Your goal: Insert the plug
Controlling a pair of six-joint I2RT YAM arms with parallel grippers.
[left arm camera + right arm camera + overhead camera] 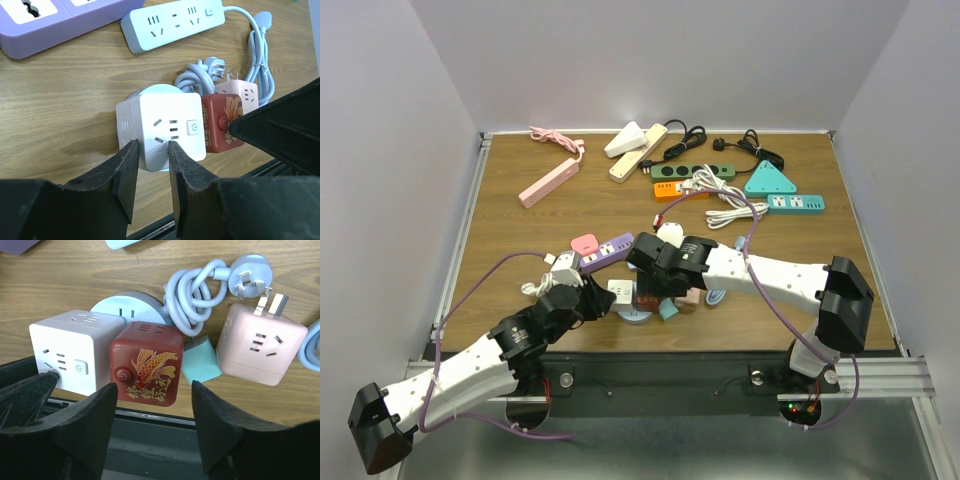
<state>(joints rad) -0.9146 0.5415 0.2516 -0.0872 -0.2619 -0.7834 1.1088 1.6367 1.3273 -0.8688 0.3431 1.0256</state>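
Note:
A white cube socket [162, 131] stands near the table's front edge, with a red cube socket with a gold fish [146, 362] beside it. A pink cube socket [260, 350] with metal prongs is to the right. A pale blue three-pin plug [250, 276] lies on its coiled cord behind them. My left gripper [152, 150] is open by a narrow gap, empty, its tips at the white cube's front face [621, 293]. My right gripper [154, 392] is wide open and empty, its tips on either side of the red cube's front [646, 299].
A purple power strip [50, 20] and a pale blue strip [175, 22] lie just behind the cubes. A round pale blue socket base [127, 302] sits under them. More strips and cords [720, 180] lie at the back. The table's front edge [150, 415] is just below the cubes.

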